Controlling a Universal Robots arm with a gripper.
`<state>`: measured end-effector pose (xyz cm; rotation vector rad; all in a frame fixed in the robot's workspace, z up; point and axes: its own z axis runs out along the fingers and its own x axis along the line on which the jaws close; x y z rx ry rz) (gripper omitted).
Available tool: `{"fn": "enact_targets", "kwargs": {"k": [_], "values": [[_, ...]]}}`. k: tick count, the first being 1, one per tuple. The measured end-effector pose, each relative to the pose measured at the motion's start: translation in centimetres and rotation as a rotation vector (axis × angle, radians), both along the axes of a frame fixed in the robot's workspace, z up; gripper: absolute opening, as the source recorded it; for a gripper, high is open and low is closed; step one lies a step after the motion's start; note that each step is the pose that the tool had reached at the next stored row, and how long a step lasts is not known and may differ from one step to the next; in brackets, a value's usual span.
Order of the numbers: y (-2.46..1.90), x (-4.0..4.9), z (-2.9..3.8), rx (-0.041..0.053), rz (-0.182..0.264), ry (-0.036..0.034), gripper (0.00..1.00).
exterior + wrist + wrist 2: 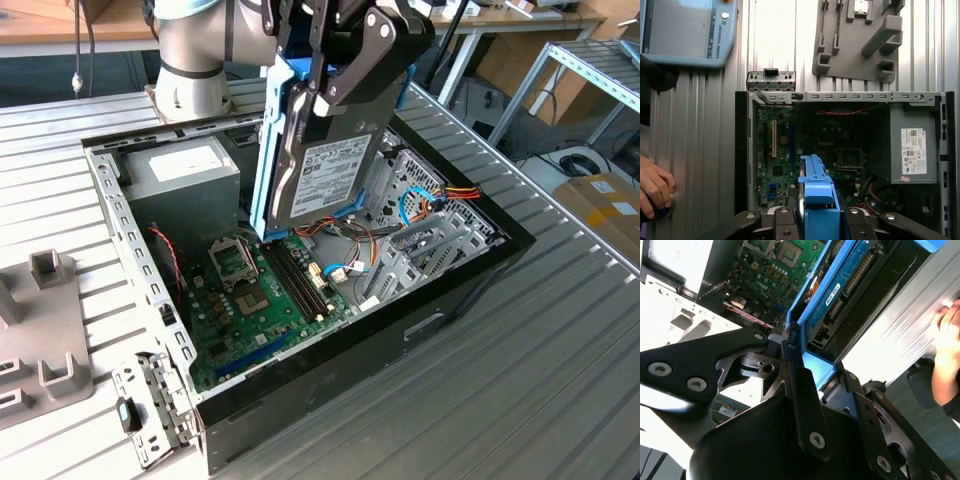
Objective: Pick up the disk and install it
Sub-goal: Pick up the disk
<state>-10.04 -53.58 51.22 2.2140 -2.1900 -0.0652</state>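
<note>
Ribbed silver aluminium table and its load.
On the slats sit an open black metal computer case, a flat grey plastic fixture plate with raised blocks at the exterior view's left, and a small perforated silver metal bracket just beside the case. In the first wrist view, a grey-blue tablet-shaped pendant lies apart from the case, and a person's hand rests on the slats.

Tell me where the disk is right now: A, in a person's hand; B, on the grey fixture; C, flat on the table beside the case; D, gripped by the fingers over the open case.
D: the gripper is clamped on the disk, which hangs above the open case.
</note>
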Motion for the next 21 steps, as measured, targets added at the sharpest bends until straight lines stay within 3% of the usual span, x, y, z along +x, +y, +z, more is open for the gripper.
{"fn": "enact_targets", "kwargs": {"k": [8,15,21], "values": [[-0.16,0.43,-0.05,0.0025,0.0,0.0001,0.37],[-0.68,0.66,-0.07,0.0443,0.0,0.0,0.37],[-1.18,0.77,-0.08,0.0703,0.0,0.0,0.37]]}}
